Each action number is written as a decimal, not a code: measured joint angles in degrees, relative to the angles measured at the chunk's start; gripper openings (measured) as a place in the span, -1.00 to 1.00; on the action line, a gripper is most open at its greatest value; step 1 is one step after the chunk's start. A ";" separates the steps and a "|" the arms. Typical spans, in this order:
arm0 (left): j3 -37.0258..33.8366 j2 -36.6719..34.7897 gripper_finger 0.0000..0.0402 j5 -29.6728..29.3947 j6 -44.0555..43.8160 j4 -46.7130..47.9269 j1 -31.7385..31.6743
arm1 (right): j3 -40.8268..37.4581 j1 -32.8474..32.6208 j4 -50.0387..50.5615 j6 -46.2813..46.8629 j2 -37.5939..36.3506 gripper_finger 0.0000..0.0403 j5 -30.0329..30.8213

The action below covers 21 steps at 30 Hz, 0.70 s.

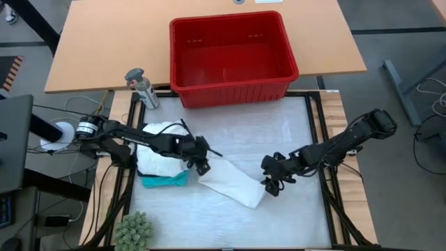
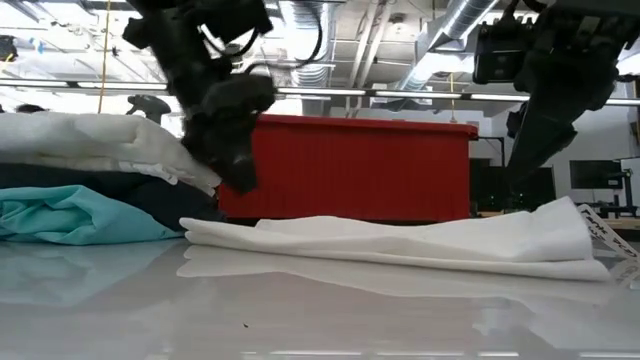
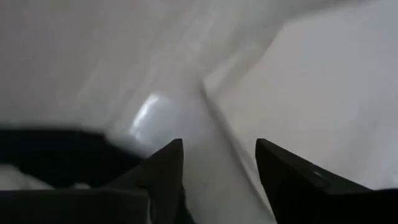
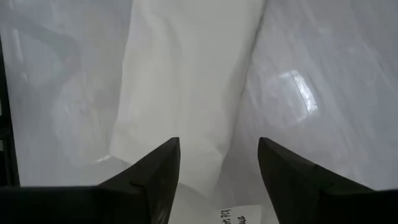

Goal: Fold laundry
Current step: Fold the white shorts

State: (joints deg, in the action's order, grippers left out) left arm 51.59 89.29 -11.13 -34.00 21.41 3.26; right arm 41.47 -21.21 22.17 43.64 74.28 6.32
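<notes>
**A robotics lab, by its fittings**

Exposed silver ducts [image 2: 440, 30] and pipes ran under an open ceiling. Monitors [image 2: 596, 175] stood on desks behind. Loose cables [image 1: 49, 150] trailed beside the framed tabletop [image 1: 279, 209] where two dark arms were mounted.

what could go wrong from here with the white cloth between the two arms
1. The folded white cloth lies loose with both claws open over its ends, left claw and right claw; a finger lifting away could snag an edge and undo the fold.
2. Its left end lies beside the pile of white, dark and teal laundry; sliding it that way could tangle them.
</notes>
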 joint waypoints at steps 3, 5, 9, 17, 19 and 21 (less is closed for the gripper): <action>0.00 1.15 0.01 0.21 -2.96 2.58 1.40 | 0.00 0.00 -0.10 -0.16 0.00 0.18 0.00; 0.02 2.10 0.06 0.30 -4.40 1.62 2.11 | 0.00 0.00 -0.01 -0.44 0.00 0.17 0.03; 0.02 3.75 0.12 0.29 -7.72 0.53 3.53 | 0.00 0.00 -0.04 -0.72 -0.02 0.17 0.90; 0.10 7.64 0.14 1.01 -11.22 -3.48 5.01 | 0.00 0.00 0.10 -1.70 -0.04 0.16 1.10; 0.15 9.28 0.14 1.25 -12.07 -3.29 5.08 | 0.00 0.00 0.12 -1.96 -0.04 0.16 1.12; 0.33 10.16 0.14 0.98 -12.65 -3.18 5.10 | 0.00 0.00 0.08 -2.08 -0.04 0.16 1.12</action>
State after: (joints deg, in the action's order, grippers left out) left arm 51.92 99.45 -10.15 -46.65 18.23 8.36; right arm 41.47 -21.21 22.25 41.56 74.24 7.44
